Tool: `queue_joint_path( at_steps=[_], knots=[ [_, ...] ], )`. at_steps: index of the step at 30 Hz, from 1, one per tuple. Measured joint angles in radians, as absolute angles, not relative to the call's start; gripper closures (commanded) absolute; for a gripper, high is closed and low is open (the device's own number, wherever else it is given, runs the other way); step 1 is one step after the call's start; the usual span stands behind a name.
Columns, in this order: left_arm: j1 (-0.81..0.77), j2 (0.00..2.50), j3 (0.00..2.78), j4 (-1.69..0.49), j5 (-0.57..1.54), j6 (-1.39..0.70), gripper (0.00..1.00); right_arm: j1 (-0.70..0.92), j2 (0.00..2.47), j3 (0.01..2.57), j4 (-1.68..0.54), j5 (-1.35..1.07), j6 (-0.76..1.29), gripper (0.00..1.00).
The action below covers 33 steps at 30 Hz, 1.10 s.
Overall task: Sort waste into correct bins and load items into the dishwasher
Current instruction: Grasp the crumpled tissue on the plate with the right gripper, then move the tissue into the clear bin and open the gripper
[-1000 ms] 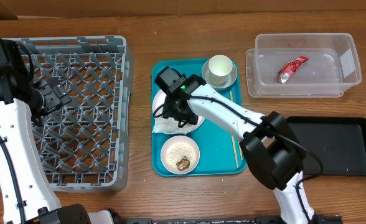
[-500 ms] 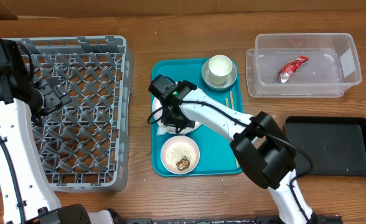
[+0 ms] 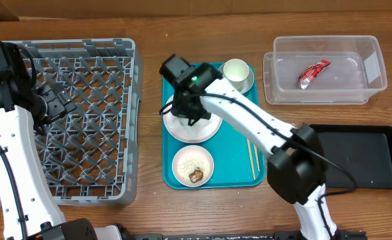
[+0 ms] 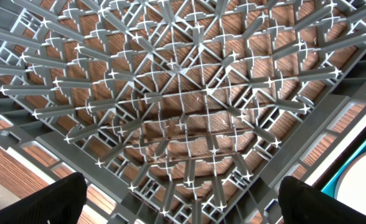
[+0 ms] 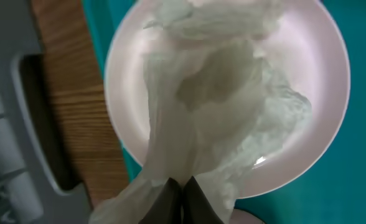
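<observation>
1. R gripper was closed on one edge of the crumpled paper, jaws nearly together w/ a thin fold pinched between them.
2. The paper hung below the gripper, directly over the plate on the teal tray. Could not tell whether its lowest folds touched the plate.
3. Key relation: both bins lay to the right of the R gripper, well apart from it across the surface.
   - The clear tub sat at the far right, w/ the red wrapper inside.
   - The black tray sat at the near right, nothing visible in it.
4. R arm was the nearer to both bins. L gripper was over the dish rack, fingers wide apart, holding nothing.
5. Paper condition: white, thin, soft, part translucent, bunched w/ no clear long axis. Judged light and floppy, so loose folds may trail or snag on a rim during carry.
</observation>
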<state>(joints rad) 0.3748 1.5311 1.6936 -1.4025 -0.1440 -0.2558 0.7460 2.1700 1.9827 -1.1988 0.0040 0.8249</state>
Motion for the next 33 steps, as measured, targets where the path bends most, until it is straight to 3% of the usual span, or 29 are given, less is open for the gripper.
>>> queue_joint_path(
  at_steps=[16,29,30,31,32,33],
  knots=[
    [0.375,1.531,1.694,-1.402,-0.144,-0.256,0.0,0.646,1.911,2.031,-1.205,0.027,0.733,0.96],
    [0.375,1.531,1.694,-1.402,-0.144,-0.256,0.0,0.121,1.866,2.048,-1.086,0.094,0.718,0.94],
    [0.375,1.531,1.694,-1.402,-0.144,-0.256,0.0,0.098,1.877,2.048,-1.074,0.095,0.718,0.89],
    [0.375,1.531,1.694,-1.402,-0.144,-0.256,0.0,0.076,1.891,2.048,-1.063,0.096,0.719,0.71],
    [0.375,1.531,1.694,-1.402,-0.144,-0.256,0.0,0.067,1.9,2.048,-1.058,0.095,0.719,0.43],
    [0.375,1.531,1.694,-1.402,-0.144,-0.256,0.0,0.054,1.912,2.048,-1.055,0.095,0.717,0.27]
  ],
)
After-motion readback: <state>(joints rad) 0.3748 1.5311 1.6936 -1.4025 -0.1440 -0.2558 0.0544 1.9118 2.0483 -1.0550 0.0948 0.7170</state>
